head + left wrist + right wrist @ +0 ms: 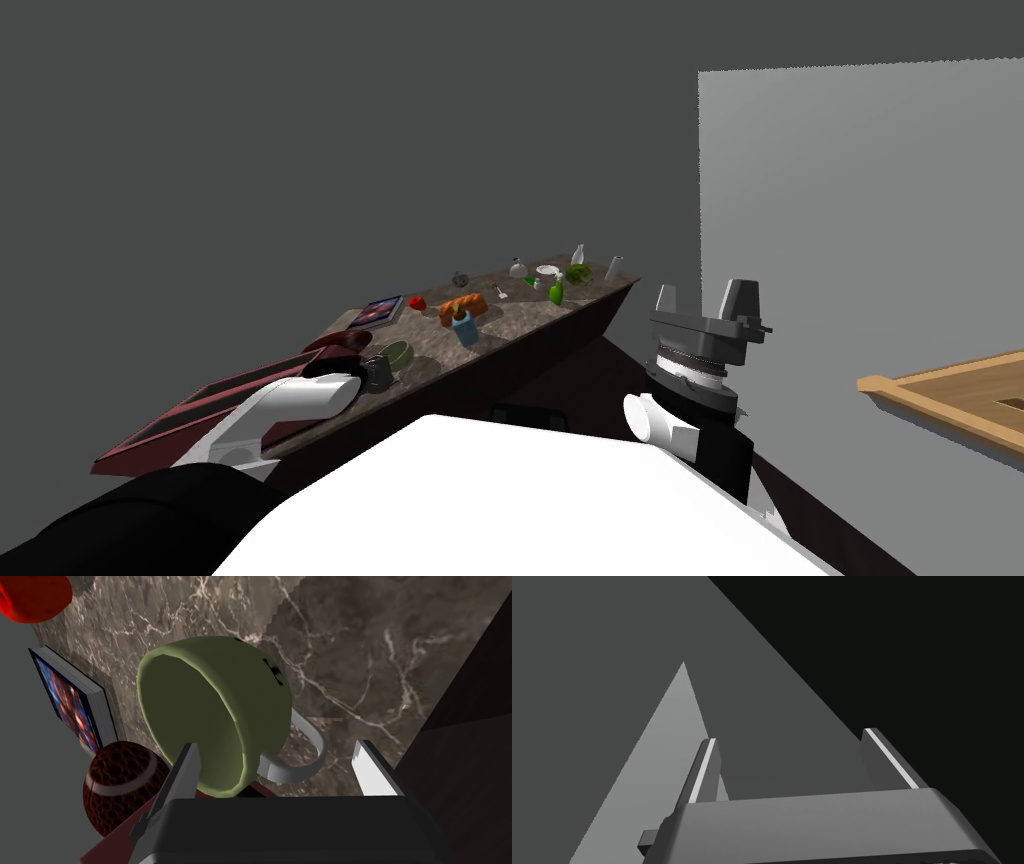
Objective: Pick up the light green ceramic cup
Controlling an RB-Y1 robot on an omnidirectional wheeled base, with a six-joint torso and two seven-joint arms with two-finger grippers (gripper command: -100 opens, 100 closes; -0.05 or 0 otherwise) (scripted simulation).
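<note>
Reaches the left arm forward and low over the near end of the counter (pixel 520 315), white forearm slanting down to it. Holds the left gripper (pixel 276 746) spread wide at the cup (pixel 200 711), pressing nothing: one finger (pixel 185 776) across the cup's mouth, the other beyond the handle (pixel 312 746), over bare stone. Cannot tell whether any finger touches.

Finds the cup on the counter, just beside a football (pixel 120 786) and near a book (pixel 75 701). Olive green, smooth, rounded like a bowl, with a thin grey loop handle. Brown marble, veined white, under it. Dark brown and pebbled, with a white stripe, for the football; blue and red on the book's cover.

Raises the right arm beside the chest, right gripper (pixel 707 300) pointing up, fingers apart.
</note>
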